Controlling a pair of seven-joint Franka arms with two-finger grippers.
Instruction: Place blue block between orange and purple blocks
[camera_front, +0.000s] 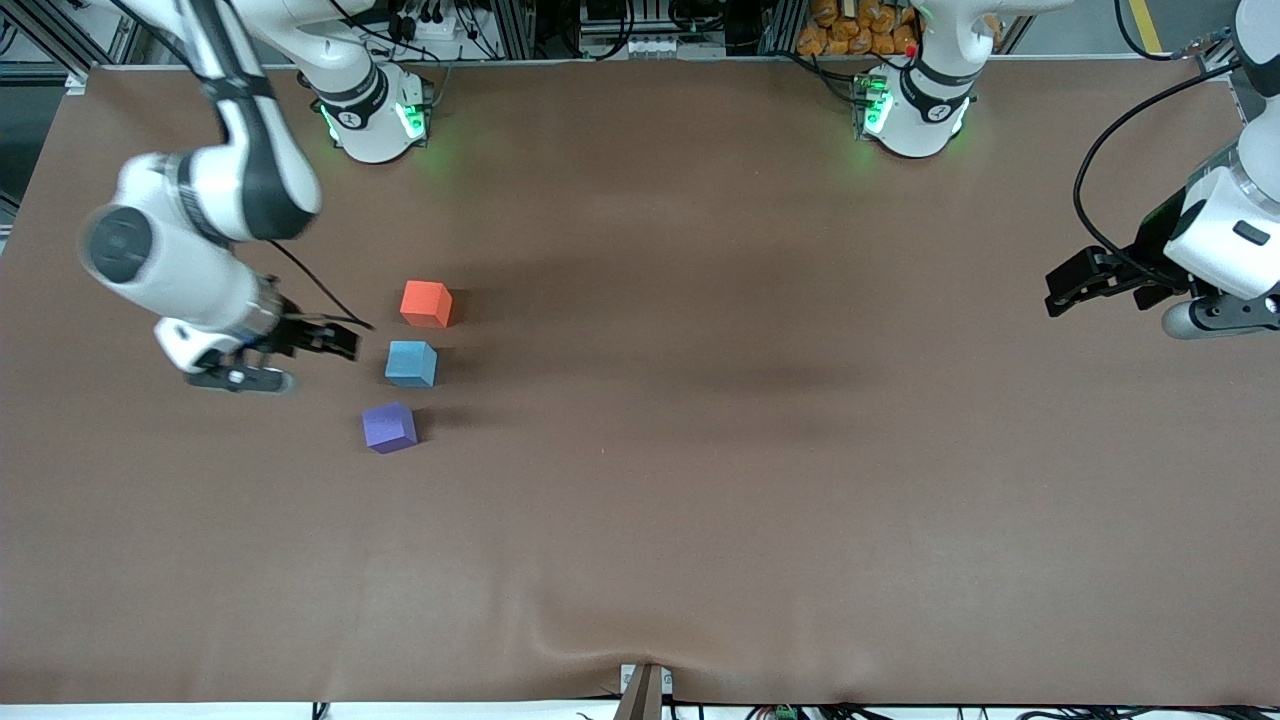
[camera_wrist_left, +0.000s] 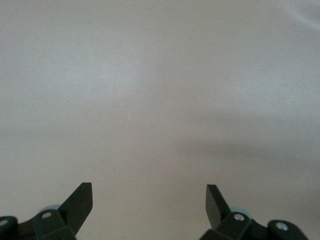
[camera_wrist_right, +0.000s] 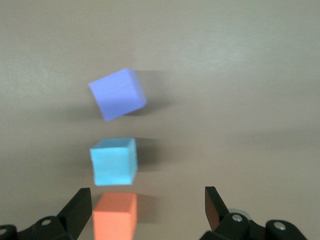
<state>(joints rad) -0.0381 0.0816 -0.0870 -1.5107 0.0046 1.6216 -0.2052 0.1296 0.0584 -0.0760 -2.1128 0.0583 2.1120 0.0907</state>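
I see my right end effector (camera_front: 335, 340) well above the desk, off to the side of the blue block (camera_front: 411, 363), fingers spread and empty; that block sits on the desk (camera_front: 700, 450) between the orange block (camera_front: 426, 304) and purple block (camera_front: 389, 428). My left end effector (camera_front: 1075, 285) waits open over its own end; its wrist view shows only bare desk.

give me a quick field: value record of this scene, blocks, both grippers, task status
blue block: on the table, in the gap between the other two, touching neither
orange block: farther from the front camera than the blue one
purple block: nearest the front camera, turned askew to the others
row: toward the right arm's end of the table
right gripper: open, empty, well above the table, off to the side of the blue block
left gripper: open, empty, waiting over bare table at the left arm's end
task status: placement looks done
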